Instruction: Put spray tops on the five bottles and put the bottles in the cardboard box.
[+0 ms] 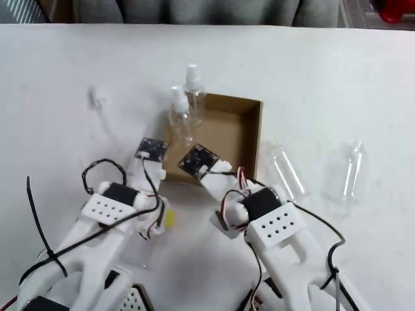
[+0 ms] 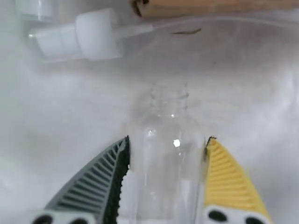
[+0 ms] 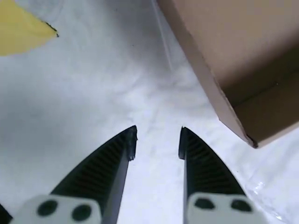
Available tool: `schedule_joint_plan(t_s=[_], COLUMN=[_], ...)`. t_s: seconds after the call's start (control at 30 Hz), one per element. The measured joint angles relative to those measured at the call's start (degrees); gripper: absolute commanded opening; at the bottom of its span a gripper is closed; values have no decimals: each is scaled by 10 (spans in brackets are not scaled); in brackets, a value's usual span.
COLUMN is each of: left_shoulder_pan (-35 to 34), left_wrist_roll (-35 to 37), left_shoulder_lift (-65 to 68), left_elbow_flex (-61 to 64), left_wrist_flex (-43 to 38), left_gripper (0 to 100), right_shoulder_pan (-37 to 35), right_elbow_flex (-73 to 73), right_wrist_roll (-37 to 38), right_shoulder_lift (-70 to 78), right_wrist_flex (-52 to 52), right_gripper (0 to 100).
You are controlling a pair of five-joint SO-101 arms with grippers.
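Clear and capless, one bottle sits between my left gripper's open fingers, and a spray top lies just beyond its neck. My right gripper is spread above the table beside the cardboard box, which seems to hold two capped bottles. Two capless bottles lie off to its right, their outlines faint.

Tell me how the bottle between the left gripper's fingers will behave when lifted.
The bottle looks clear, thin and empty, so probably light, and a hard squeeze may dent it. Its smooth round wall could slip or turn between the ribbed fingers. Set down on its side, it would likely roll.
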Motion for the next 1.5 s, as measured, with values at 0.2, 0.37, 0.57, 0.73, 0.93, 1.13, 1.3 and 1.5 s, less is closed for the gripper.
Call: schedule_joint_plan(t_s=[0.2,0.37,0.57,0.73,0.93,1.13,1.3,1.5], left_shoulder_pan=[0,0,0,0,0,0,1,1], left_wrist_roll=[-24,-65,-83,-83,-68,-63,-63,-63], left_shoulder_lift=[0,0,0,0,40,154,159,105], left_elbow_flex=[0,-16,-20,-20,-23,-76,-84,-84], left_wrist_flex=[17,45,48,48,32,8,10,47], left_gripper=[282,283,279,279,278,172,48,20], right_shoulder_pan=[0,0,0,0,0,0,0,0], right_elbow_flex=[0,0,0,0,0,0,0,0], right_wrist_roll=[0,0,0,0,0,0,0,0], right_shoulder_lift=[0,0,0,0,0,0,0,0], right_wrist_flex=[0,0,0,0,0,0,0,0], right_gripper=[112,112,112,112,112,112,112,112])
